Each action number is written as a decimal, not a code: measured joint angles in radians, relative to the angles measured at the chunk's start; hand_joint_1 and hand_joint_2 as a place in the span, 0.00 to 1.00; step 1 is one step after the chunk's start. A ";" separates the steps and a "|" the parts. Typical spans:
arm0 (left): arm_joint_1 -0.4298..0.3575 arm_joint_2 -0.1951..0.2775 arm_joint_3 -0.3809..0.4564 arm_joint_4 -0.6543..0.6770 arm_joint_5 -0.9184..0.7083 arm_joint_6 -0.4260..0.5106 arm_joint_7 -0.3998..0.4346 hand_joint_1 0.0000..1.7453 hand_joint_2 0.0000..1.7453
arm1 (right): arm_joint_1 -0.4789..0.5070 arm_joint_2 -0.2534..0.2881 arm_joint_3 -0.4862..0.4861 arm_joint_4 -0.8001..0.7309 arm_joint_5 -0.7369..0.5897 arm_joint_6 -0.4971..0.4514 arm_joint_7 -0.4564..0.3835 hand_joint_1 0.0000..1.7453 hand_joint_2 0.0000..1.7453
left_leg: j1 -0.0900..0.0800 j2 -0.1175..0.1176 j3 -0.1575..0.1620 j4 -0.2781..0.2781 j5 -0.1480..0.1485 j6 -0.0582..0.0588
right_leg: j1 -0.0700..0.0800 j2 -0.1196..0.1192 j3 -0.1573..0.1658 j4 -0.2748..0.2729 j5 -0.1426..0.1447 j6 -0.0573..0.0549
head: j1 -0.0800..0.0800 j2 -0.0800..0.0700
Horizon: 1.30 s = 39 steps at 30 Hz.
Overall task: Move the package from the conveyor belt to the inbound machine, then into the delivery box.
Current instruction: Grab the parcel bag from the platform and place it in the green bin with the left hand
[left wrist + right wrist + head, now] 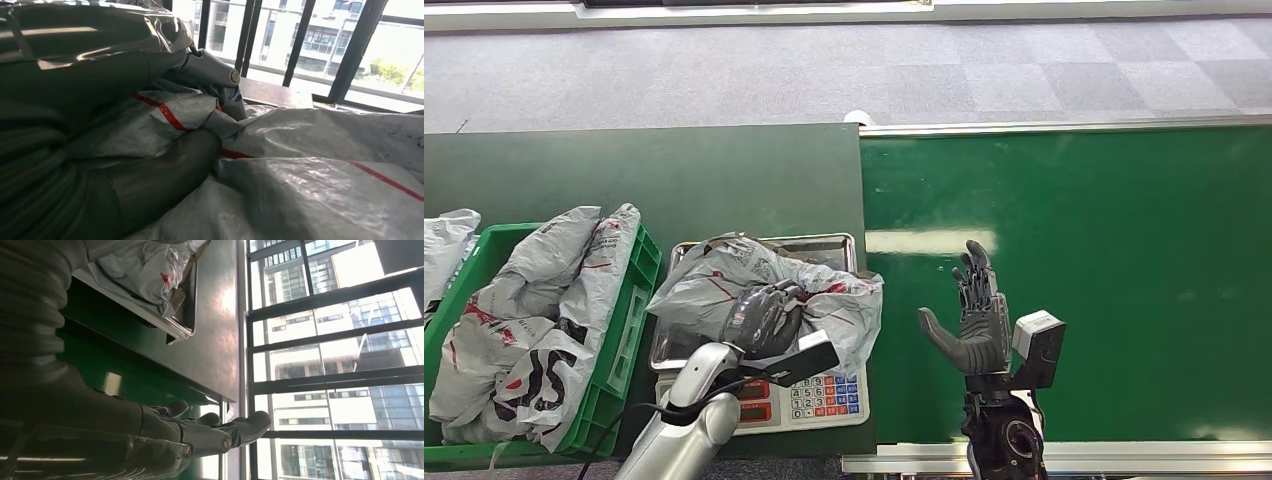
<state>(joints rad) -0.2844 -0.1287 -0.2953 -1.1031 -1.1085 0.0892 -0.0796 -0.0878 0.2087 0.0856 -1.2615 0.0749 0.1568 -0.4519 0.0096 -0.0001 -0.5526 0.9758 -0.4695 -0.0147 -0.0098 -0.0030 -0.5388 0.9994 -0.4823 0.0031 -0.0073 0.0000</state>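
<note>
One leg of the task looks done: the package lies on the steel tray of the inbound machine, at the dark table's near edge beside the conveyor belt. The left hand grasps its crumpled top, thumb sunk in the plastic. The right hand hovers released over the belt, fingers straight. Left to do: the lift into the delivery box at the table's left edge, where heaped bags crowd the opening.

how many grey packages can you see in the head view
At least 4: one on the scale tray under the left hand, two in the green crate, one at the far left edge. More may be buried.
</note>
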 joint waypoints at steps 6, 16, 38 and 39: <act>0.070 -0.001 0.020 -0.067 0.208 0.235 -0.225 1.00 1.00 | 0.012 -0.001 0.000 -0.010 -0.007 0.000 0.000 0.00 1.00 | 0.000 0.000 -0.005 0.000 0.000 0.000 | 0.000 0.000 -0.007 0.000 0.000 0.000 | 0.000 0.000; 0.115 -0.004 0.024 -0.217 0.273 0.589 -0.463 1.00 1.00 | 0.009 -0.001 0.010 -0.012 -0.033 -0.008 -0.002 0.00 1.00 | 0.000 0.000 -0.010 0.000 0.000 0.000 | 0.000 0.000 -0.011 0.000 0.000 0.000 | 0.000 0.000; 0.184 -0.108 0.259 -0.771 0.165 0.594 -0.614 1.00 1.00 | 0.007 -0.026 0.055 0.019 -0.079 -0.051 -0.039 0.00 1.00 | 0.000 0.000 -0.012 0.001 0.000 0.000 | 0.000 0.000 -0.013 0.000 0.000 0.000 | 0.000 0.000; 0.184 -0.110 0.275 -0.780 0.157 0.594 -0.614 1.00 1.00 | 0.008 -0.027 0.055 0.019 -0.080 -0.052 -0.039 0.00 1.00 | 0.000 0.000 -0.012 0.001 0.000 0.000 | 0.000 0.000 -0.013 0.000 0.000 0.000 | 0.000 0.000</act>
<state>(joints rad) -0.1002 -0.2384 -0.0205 -1.8834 -0.9514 0.6828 -0.6935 -0.0801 0.1818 0.1408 -1.2421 -0.0055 0.1047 -0.4912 0.0097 0.0003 -0.5650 0.9763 -0.4692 -0.0147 -0.0096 -0.0025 -0.5521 0.9996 -0.4819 0.0031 -0.0075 0.0000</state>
